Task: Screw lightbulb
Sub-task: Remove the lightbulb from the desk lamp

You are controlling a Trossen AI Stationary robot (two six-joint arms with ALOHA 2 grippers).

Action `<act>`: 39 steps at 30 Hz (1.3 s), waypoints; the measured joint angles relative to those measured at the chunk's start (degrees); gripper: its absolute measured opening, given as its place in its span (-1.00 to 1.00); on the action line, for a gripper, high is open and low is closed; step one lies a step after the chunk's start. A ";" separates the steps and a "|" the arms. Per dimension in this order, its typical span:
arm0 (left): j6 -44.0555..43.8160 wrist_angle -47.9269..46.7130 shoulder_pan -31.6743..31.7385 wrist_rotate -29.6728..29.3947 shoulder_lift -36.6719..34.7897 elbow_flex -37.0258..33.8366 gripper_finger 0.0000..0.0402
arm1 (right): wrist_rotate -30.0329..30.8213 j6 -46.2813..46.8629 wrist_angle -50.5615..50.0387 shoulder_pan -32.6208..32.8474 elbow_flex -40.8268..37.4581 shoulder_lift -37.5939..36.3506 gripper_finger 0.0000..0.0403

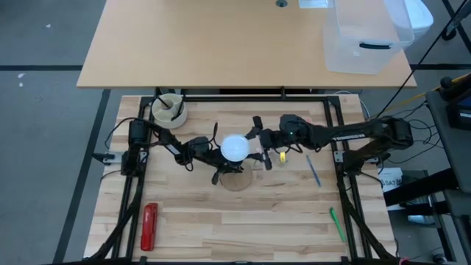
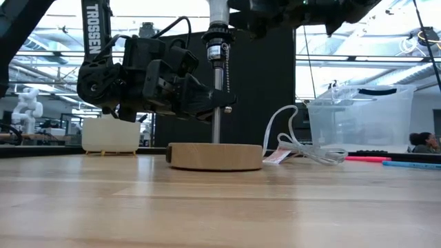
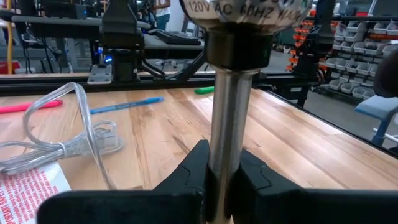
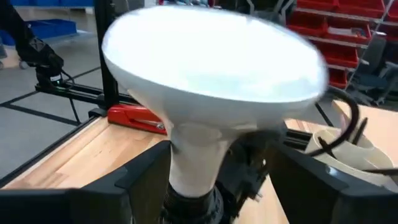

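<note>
A lamp stands on its round wooden base [image 2: 215, 156], with an upright metal stem [image 2: 218, 103] and a black socket [image 2: 219, 43]. The white lightbulb [image 1: 235, 148] sits in the socket, dome up; the right wrist view [image 4: 211, 62] shows it too. My left gripper [image 1: 213, 152] is shut on the stem below the socket. My right gripper [image 1: 257, 145] is open at the bulb's right. Its fingers stand on either side of the bulb's tapering neck [image 4: 196, 155], under the dome, with a gap showing on one side. My left gripper pinches the lamp's metal stem [image 3: 229, 124] between its two fingers [image 3: 194, 169], below the black socket. The fingers come level from the table's left and lie across the stem. The lamp stands upright with its wooden base on the table.
A white cord bundle [image 2: 296, 146] lies right of the base. A white bowl [image 1: 168, 110] stands at the far left and a red stapler [image 1: 149, 225] at the near left. A blue pen [image 1: 313, 171] and a green pen [image 1: 337, 224] lie right. A clear bin [image 1: 364, 37] stands beyond.
</note>
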 joint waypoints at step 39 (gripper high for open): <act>0.29 1.04 -0.79 -24.38 0.04 0.13 -0.84 | 46.47 0.47 33.98 17.12 -25.91 -7.46 0.26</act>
